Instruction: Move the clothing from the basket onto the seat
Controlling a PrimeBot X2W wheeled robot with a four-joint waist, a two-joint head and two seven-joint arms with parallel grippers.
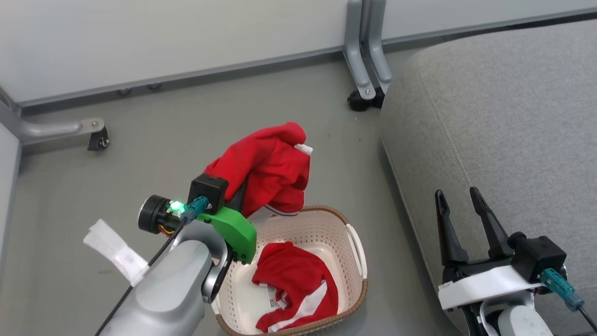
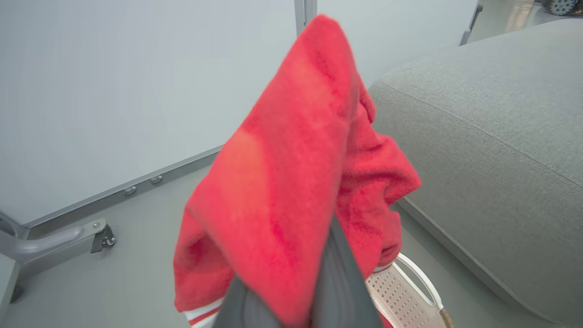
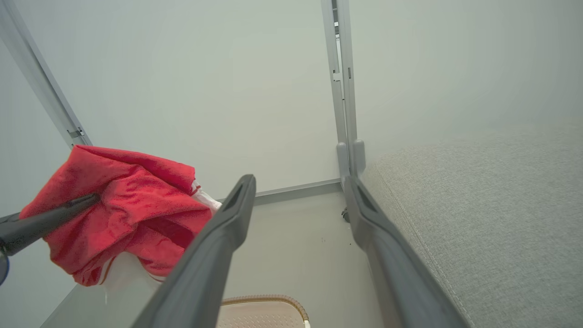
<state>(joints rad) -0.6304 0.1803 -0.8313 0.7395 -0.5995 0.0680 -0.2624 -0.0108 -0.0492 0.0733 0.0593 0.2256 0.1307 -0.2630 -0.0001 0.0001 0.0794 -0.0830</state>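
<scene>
Above the far rim of the basket (image 1: 322, 227), my left gripper (image 1: 239, 195) is clamping tight on one red garment (image 1: 268, 168). My fingers are buried in the folds, so I'm seeing little more than a dark finger poking out of the cloth. The red garment is draping over them and hanging in a loose bunch, with its striped hem dangling low by the rim. Whether it's brushing the rim, I can't tell.

Below that, the basket is sitting on the floor (image 1: 186, 121), just beside the front edge of the seat (image 1: 503, 130). A second garment (image 1: 298, 284) is lying crumpled on the basket's bottom, a white stripe showing. Off to my right, my right gripper (image 1: 457, 192) is hovering over the near edge of the seat with its jaws spread wide, gripping nothing.

So I'm reading this as the carry. The first piece is up and out, nothing is lying on the seat that I can see, and the job is less than half done.

The next move is calling for a sweep to my right. I'll need to go high enough that the trailing hem clears both the basket and the rounded corner of the seat. Then I'll want to come down well in from the edge before letting go, because soft cloth dropped on that curve could slide back to the floor. After that, the piece in the basket is waiting.
</scene>
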